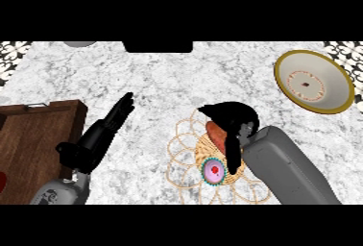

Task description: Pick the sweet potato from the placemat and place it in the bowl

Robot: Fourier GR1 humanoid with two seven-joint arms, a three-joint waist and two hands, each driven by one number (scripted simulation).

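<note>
My right robot hand [231, 118] curls round the sweet potato [215, 135] on the placemat [212, 169]; my left robot hand [99, 137] rests open.

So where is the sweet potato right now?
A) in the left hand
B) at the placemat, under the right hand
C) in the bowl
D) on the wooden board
B: the sweet potato is over the woven placemat with the right hand curled round it, while the bowl sits apart at the upper right.
</note>
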